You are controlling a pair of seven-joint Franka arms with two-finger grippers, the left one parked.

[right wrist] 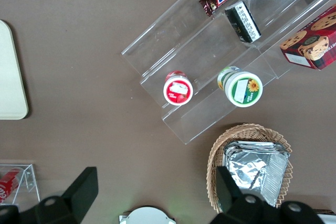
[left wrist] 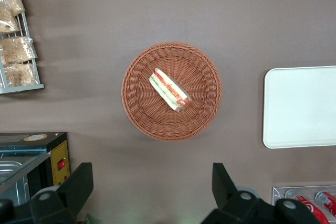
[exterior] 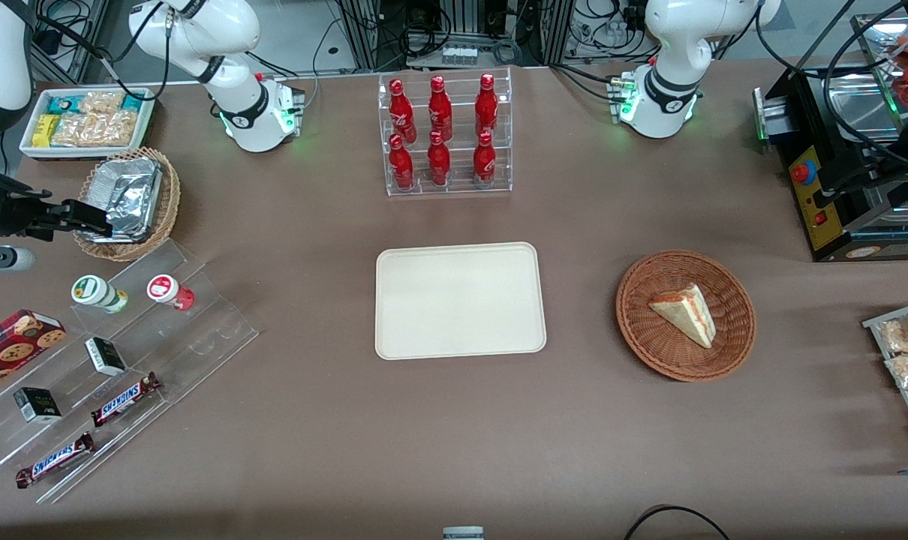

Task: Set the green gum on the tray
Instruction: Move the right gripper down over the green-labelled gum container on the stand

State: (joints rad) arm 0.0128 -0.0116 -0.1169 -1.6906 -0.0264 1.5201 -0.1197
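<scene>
- The green gum (exterior: 98, 293) stands upright on the clear acrylic step rack (exterior: 161, 330) at the working arm's end of the table, just beside the red-lidded gum bottle (exterior: 170, 292); the two bottles are close but do not touch.
- In the right wrist view the green gum (right wrist: 241, 87) shows its green-and-white lid with a small flower print, and nothing holds or touches it.
- The tray (exterior: 459, 301) lies flat on the brown table, well apart from the rack, toward the middle of the table, and nearer the front camera than the stand of red cola bottles (exterior: 442, 133). Its surface is bare; only its edge (right wrist: 10, 74) shows in the right wrist view.
- The gripper (exterior: 86, 216) hangs high over the table, to one side of the wicker basket with the foil tray (exterior: 129, 200), so it sits farther from the front camera than the rack and off to one side of the green gum, not over it.
- Its two fingers (right wrist: 79, 187) are spread wide apart with nothing between them.
- Judged from this, no part of the placing is done: the gum is not grasped, not lifted, and not on the tray.
- What is left appears to be the whole job: bring the gripper over the green gum, descend around it without knocking the red-lidded bottle, close, lift clear of the rack, carry it to the tray and set it down.
</scene>
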